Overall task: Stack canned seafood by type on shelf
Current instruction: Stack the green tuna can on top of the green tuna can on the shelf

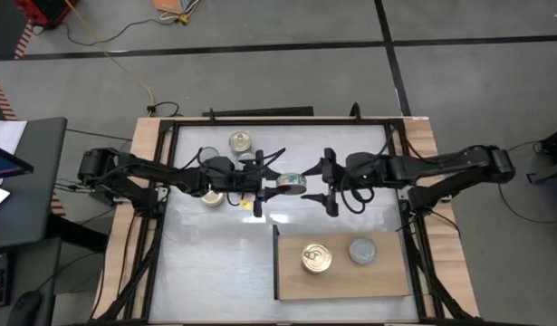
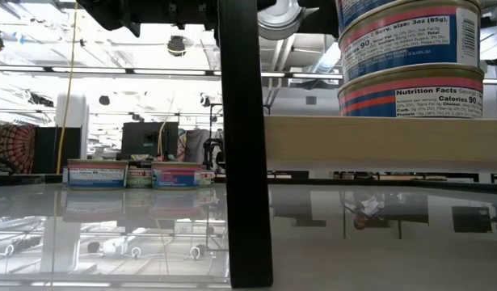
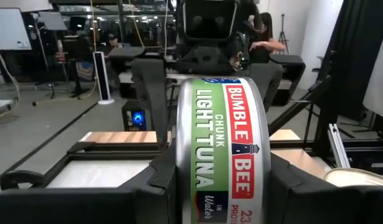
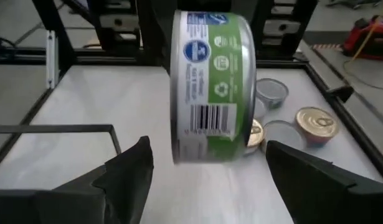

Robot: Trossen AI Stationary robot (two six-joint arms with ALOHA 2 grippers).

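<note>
A tuna can (image 3: 219, 143) with a green and red label hangs on its edge above the middle of the table (image 1: 292, 183), with my left gripper (image 1: 278, 181) shut on it. My right gripper (image 1: 321, 184) faces it from the right. It is open, and its fingers (image 4: 126, 177) stop just short of the can (image 4: 213, 87) without touching it. The shelf (image 1: 341, 282), a light wooden board, lies at the near right. It carries a gold-lidded stack (image 1: 316, 259) and a grey-lidded can (image 1: 362, 250). My left gripper pinches the can between its two fingers (image 3: 147, 193), one on each flat end, beside the rim (image 3: 180, 155). The fingers come level from the table's left. The can stands on edge, label band facing up and outward, lifted clear of the table.
Loose cans rest on the table: a gold-lidded one (image 1: 240, 141) near the far edge and another (image 1: 212, 197) under my left arm. In the low view a dark upright bar (image 2: 244, 145) stands beside the shelf (image 2: 377, 141). People are in the room beyond (image 3: 266, 37).
</note>
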